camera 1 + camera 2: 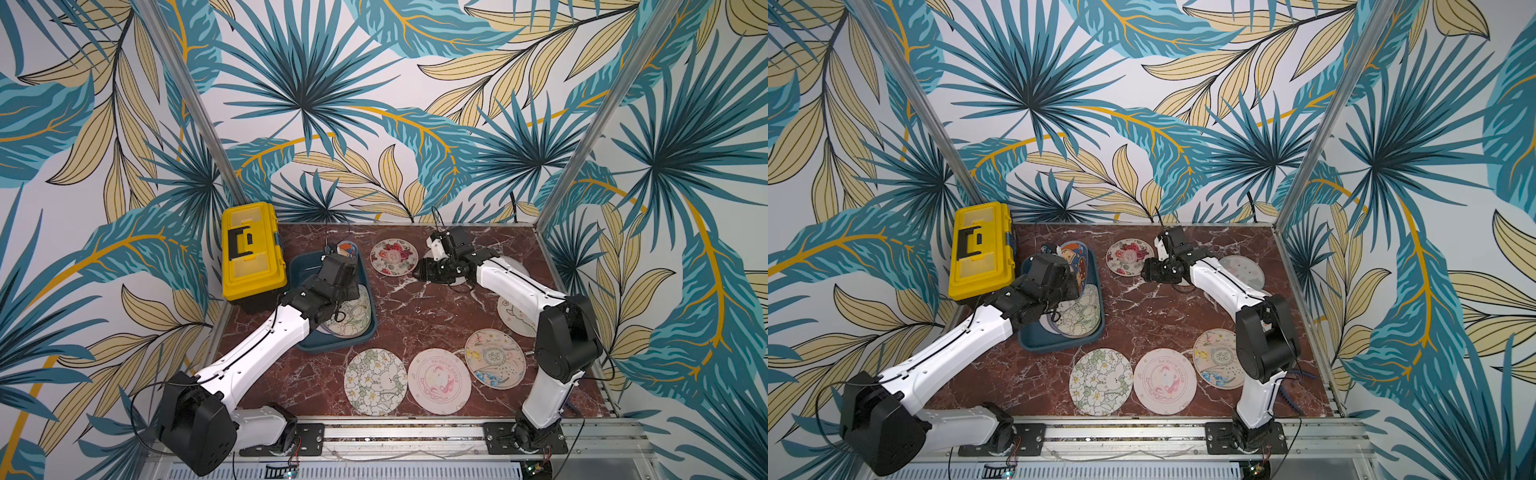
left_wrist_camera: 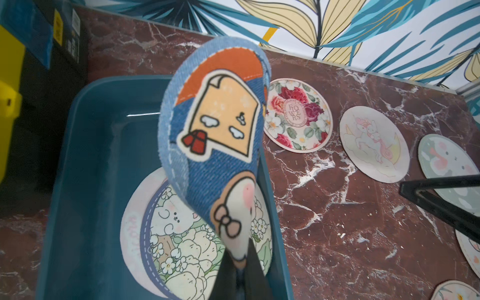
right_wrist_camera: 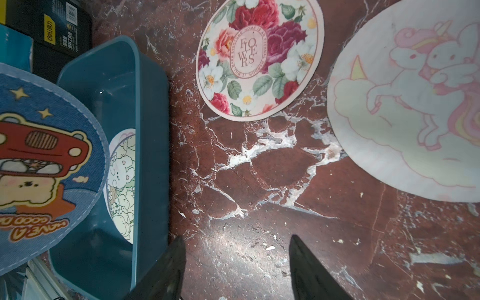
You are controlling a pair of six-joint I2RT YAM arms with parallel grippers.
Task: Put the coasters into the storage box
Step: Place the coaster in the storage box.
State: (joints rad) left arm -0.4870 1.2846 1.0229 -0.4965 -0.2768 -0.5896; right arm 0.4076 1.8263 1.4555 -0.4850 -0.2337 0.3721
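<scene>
My left gripper (image 2: 240, 265) is shut on the edge of a blue denim coaster (image 2: 215, 135) printed with cartoon toast. It holds the coaster upright and bent over the dark teal storage box (image 2: 104, 117). A bunny-and-flowers coaster (image 2: 181, 241) lies in the box on top of a pale pink one. My right gripper (image 3: 236, 237) is open and empty above bare marble, near a rose coaster (image 3: 259, 57). A unicorn coaster (image 3: 415, 104) lies beside the roses. In a top view, three more coasters (image 1: 439, 381) lie along the front.
A yellow toolbox (image 1: 251, 253) with a black handle stands at the back left, close beside the box (image 1: 332, 349). Another pale coaster (image 1: 517, 316) lies partly under my right arm. The marble table ends at patterned walls with metal posts.
</scene>
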